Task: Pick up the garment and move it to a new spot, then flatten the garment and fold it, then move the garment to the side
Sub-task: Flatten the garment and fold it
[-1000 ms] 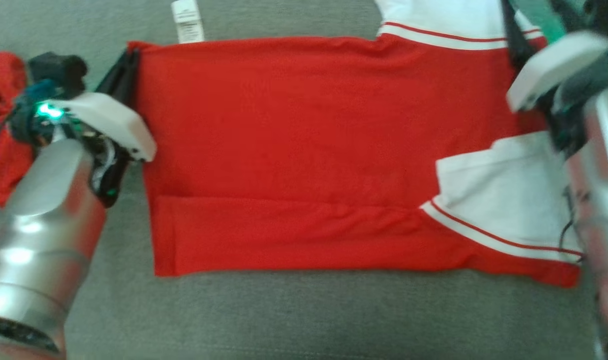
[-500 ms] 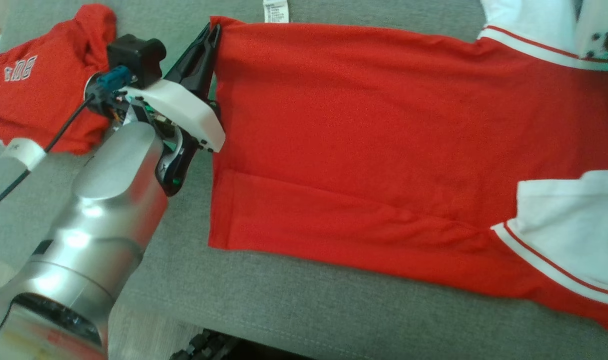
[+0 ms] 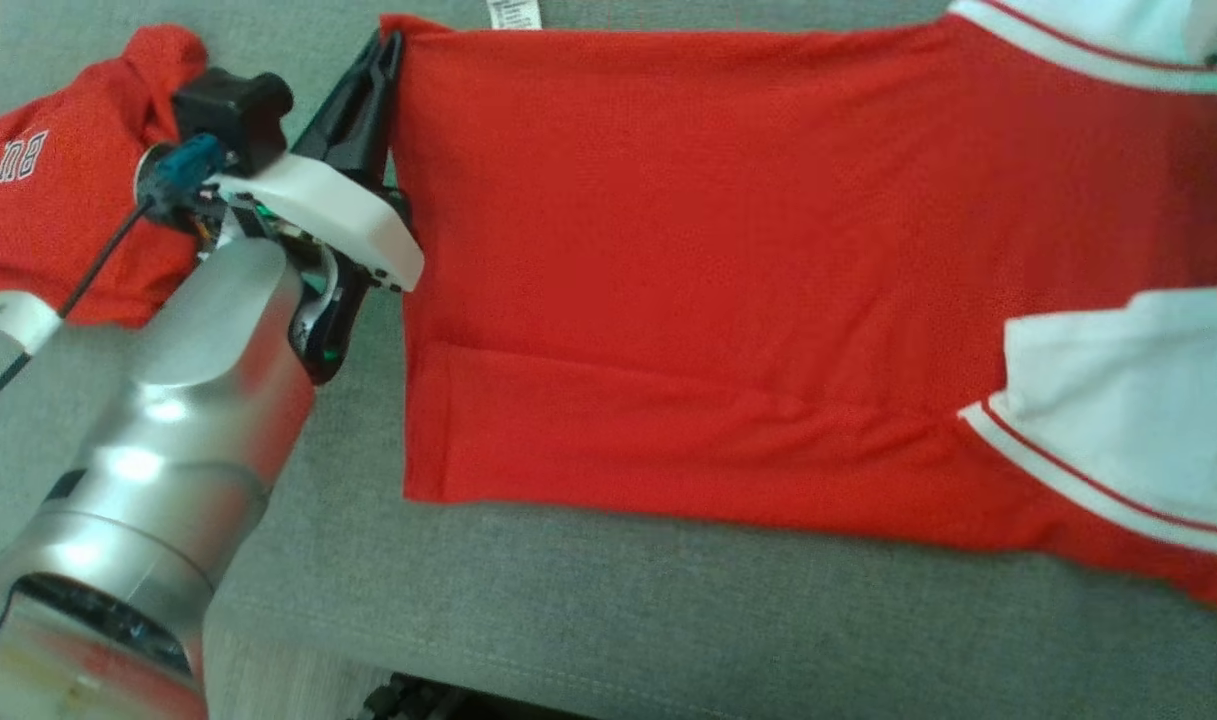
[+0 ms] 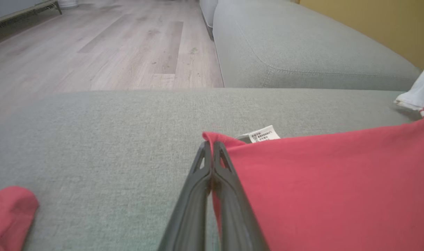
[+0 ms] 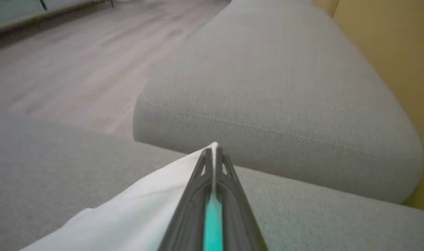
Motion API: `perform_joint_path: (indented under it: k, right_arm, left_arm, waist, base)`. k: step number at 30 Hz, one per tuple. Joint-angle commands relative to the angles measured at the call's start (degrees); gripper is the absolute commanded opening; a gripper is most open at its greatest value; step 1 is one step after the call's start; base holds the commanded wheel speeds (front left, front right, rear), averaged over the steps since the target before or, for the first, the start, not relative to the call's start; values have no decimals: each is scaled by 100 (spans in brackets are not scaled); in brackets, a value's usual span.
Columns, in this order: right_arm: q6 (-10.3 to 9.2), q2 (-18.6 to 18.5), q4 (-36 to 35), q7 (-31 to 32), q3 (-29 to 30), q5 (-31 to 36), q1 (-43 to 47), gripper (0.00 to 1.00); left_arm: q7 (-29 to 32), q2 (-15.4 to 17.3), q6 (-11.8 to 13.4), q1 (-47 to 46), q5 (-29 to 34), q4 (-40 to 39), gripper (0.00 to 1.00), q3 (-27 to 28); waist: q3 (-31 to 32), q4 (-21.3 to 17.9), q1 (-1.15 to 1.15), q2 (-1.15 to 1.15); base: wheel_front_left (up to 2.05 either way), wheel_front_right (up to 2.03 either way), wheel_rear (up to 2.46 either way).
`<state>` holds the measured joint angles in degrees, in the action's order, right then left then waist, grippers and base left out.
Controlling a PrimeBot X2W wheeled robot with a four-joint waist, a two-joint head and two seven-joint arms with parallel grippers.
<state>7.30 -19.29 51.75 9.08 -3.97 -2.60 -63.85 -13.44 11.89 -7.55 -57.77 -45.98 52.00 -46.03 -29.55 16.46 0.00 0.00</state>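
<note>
Your garment [image 3: 688,260] lies spread on the grey sofa cushion [image 3: 668,610], red body mostly flat, long axis running left to right across the head view. A shallow fold line crosses its lower part. A white sleeve [image 3: 1118,400] with a thin red stripe along its trim lies over the red at the right side. More white cloth with the same stripe runs off the top right corner.

Your left gripper [image 4: 212,144] is clenched on the garment's far left corner. The two dark fingers are pressed together with the red hem pinched between their tips. A white care label [image 4: 262,134] pokes out from under the cloth just beside that corner.

Your right gripper [image 5: 213,150] is clamped too. Its fingers meet on a peak of white cloth, which rises to the fingertips and slopes away down to the left in the right wrist view.

A second red garment [image 3: 58,200] with white lettering lies crumpled on the cushion, behind the left arm and apart from the first. Past the grasped corners you see a neighbouring cushion [image 4: 302,45], wood floor [image 4: 93,45] and a yellow wall [image 5: 389,42].
</note>
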Motion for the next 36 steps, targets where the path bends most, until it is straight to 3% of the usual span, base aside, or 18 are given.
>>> perform_joint_path:
  k: [1, 4, 5, 7, 12, 19, 27, 28, 29, 30, 36]
  right_arm:
    - [19, 182, -266, -368, 61, 28, -94, 0]
    - [19, 404, -323, -1184, 263, -152, 162, 0]
    - [19, 404, -323, -1184, 263, -152, 162, 0]
    - [19, 448, -502, -1642, 103, -502, 568, 0]
    - [19, 399, -1330, -2098, -378, -1383, 1813, 0]
    - [19, 496, -2661, -2127, -156, -2514, 4025, 0]
    - [19, 846, -3531, -1648, -111, -2793, 5280, 0]
    - [19, 886, -3579, -1629, -93, -2766, 5337, 0]
    - [19, 921, -3599, -1603, -70, -2719, 5394, 22]
    - [19, 964, -3594, -1579, -25, -2663, 5445, 100]
    - [19, 1178, -3514, -1823, 204, -2096, 5512, 100]
  left_arm:
    - [-95, 295, 38, -249, 7, -12, 0, 240]
    - [-149, 352, 132, -101, 177, -59, 0, 427]
    - [-149, 352, 132, -101, 177, -59, 0, 427]
    - [-153, 454, 285, 212, 448, -384, 0, 731]
    - [-154, 669, 559, 1087, 1105, -1101, 0, 1341]
    - [-155, 684, 712, 2615, 1726, -1660, 0, 2120]
    - [-155, 438, 626, 3540, 2105, -1610, 0, 2756]
    - [-155, 396, 615, 3594, 2164, -1606, 19, 2815]
    - [-155, 348, 621, 3648, 2222, -1598, 87, 2877]
    - [-155, 300, 641, 3698, 2285, -1608, 100, 2948]
    - [-155, 84, 909, 4036, 2668, -1957, 100, 3470]
  waist:
    - [78, -94, 0, 0]
    - [353, -299, 0, 0]
    - [353, -299, 0, 0]
    - [569, -462, 0, 0]
    - [915, -774, 0, 0]
    - [1389, -1083, 0, 0]
    - [1686, -1183, 0, 0]
    - [1716, -1178, 0, 0]
    - [1757, -1169, 0, 0]
    - [1799, -1159, 0, 0]
    - [2062, -1124, 0, 0]
  base:
    - [0, 0, 0]
    - [0, 0, 0]
    - [0, 0, 0]
    - [0, 0, 0]
    - [0, 0, 0]
    - [0, 0, 0]
    - [0, 0, 0]
    - [0, 0, 0]
    - [0, 0, 0]
    - [0, 0, 0]
    - [0, 0, 0]
